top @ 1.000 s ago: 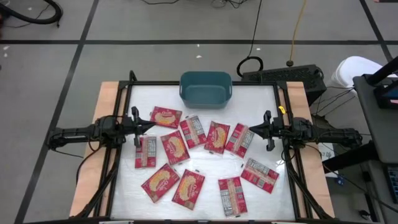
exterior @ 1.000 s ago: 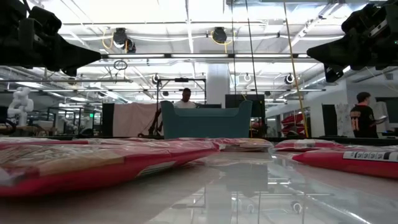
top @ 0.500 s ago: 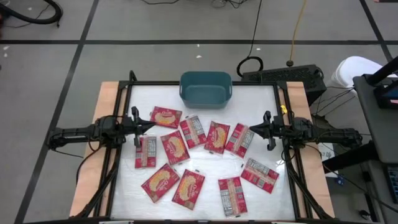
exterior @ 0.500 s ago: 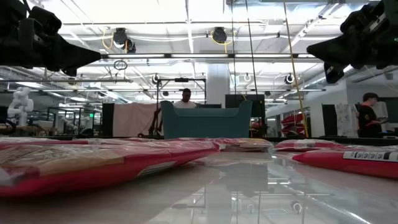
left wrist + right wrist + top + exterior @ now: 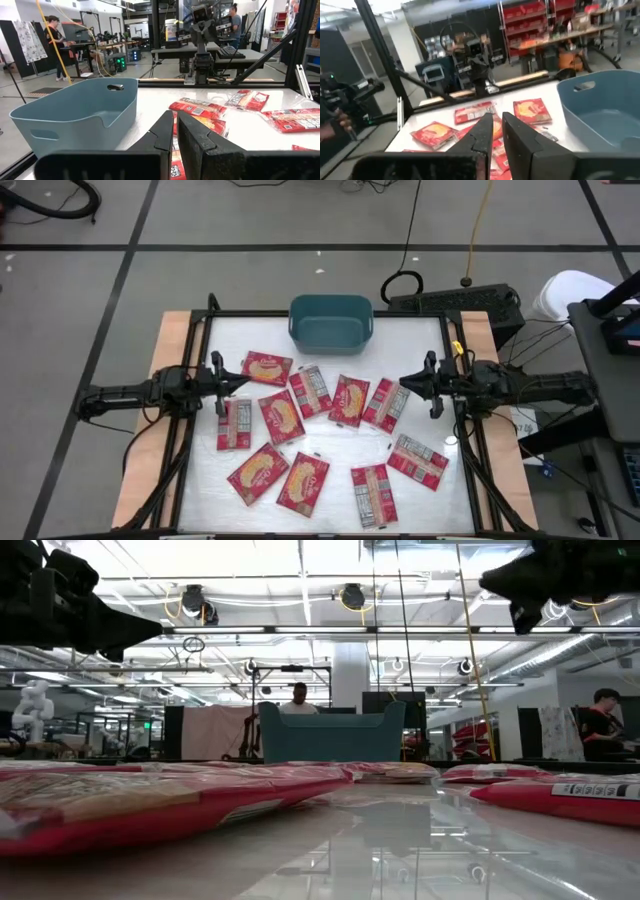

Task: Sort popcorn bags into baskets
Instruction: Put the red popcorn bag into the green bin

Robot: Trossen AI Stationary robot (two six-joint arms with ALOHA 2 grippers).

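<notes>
Basket: teal bin (image 5: pixel 331 323) at the far edge of the table (image 5: pixel 420 345), midway across, long axis running left to right.
Popcorn bags: ten red packets (image 5: pixel 300 405) lie flat and scattered across the middle and near half of the table, none in the bin; their long axes point at mixed angles, several running roughly far-to-near.
Left end effector (image 5: pixel 243 381): raised above the table's left side, fingers nearly together, empty.
Right end effector (image 5: pixel 402 385): raised at the right side, fingers nearly together, empty.
</notes>
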